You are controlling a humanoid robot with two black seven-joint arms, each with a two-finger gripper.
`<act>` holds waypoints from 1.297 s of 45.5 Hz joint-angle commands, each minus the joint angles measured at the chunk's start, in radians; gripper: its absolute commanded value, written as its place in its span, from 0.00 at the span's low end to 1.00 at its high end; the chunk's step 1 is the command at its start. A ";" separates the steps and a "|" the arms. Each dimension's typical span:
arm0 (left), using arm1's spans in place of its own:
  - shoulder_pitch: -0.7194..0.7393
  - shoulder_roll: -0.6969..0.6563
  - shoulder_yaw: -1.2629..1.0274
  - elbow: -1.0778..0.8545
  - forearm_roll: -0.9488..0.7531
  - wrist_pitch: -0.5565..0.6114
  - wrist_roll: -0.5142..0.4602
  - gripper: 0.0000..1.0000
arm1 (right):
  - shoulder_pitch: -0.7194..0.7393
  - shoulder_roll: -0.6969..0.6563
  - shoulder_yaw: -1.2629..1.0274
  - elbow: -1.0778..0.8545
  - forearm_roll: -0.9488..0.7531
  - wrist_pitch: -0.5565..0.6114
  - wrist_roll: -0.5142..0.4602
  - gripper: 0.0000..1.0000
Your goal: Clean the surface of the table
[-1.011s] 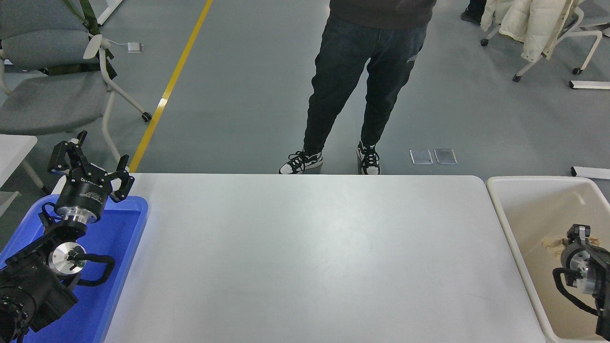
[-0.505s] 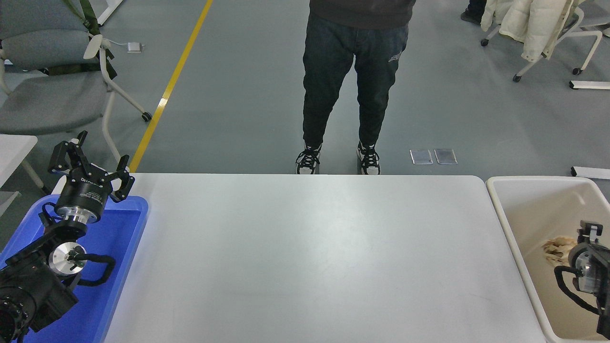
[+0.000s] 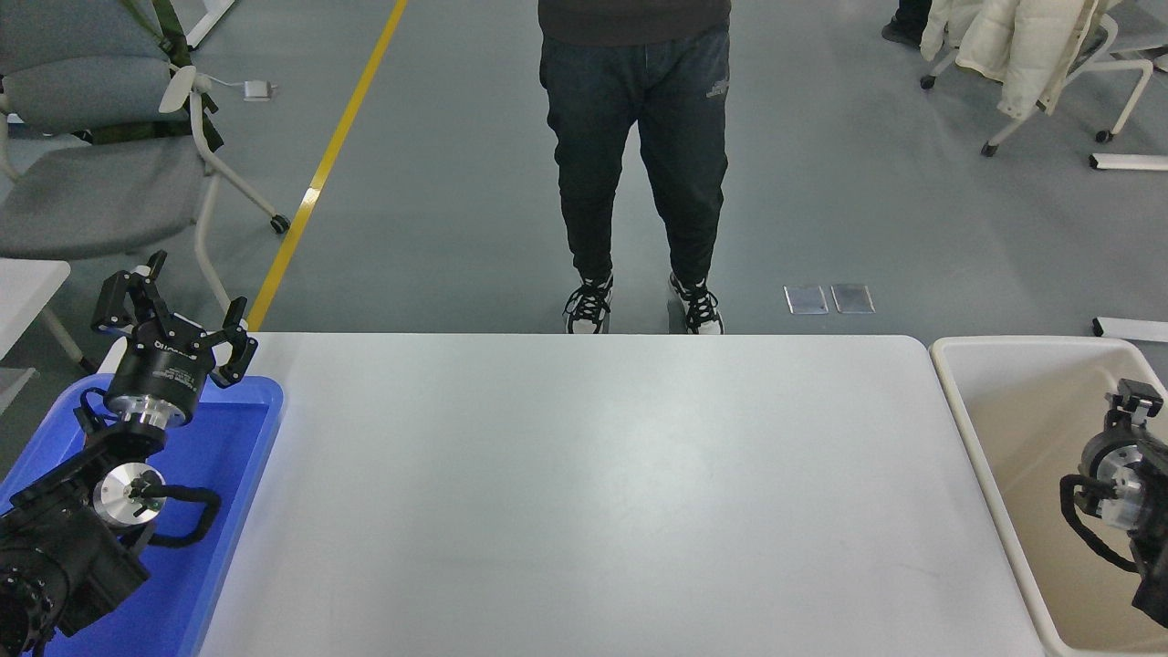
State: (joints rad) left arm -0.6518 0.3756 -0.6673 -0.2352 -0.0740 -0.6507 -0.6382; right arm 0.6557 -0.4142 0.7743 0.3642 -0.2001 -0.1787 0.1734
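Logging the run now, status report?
Left gripper open, parked over blue tray. Right gripper over beige tub, state unclear. Table surface bare.

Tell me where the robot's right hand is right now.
In the head view, the right hand is at the far right edge, over the beige tub that sits beside the table surface.

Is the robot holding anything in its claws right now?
The left claw is open and empty above the blue tray. The right claw is over the beige tub, but whether it holds anything cannot be told.
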 commanded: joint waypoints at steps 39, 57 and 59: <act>0.000 0.000 0.000 -0.001 0.000 -0.003 0.000 1.00 | -0.182 0.219 0.500 0.427 -0.300 0.294 0.135 0.99; 0.000 0.000 0.000 -0.001 0.000 -0.001 0.000 1.00 | -0.205 0.233 0.499 0.391 -0.300 0.288 0.204 0.99; 0.000 -0.001 0.000 0.001 0.000 -0.001 0.000 1.00 | -0.206 0.235 0.499 0.386 -0.300 0.288 0.210 0.99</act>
State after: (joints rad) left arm -0.6519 0.3749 -0.6673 -0.2357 -0.0736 -0.6520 -0.6381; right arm 0.4610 -0.1855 1.2737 0.7753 -0.4969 0.1120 0.3577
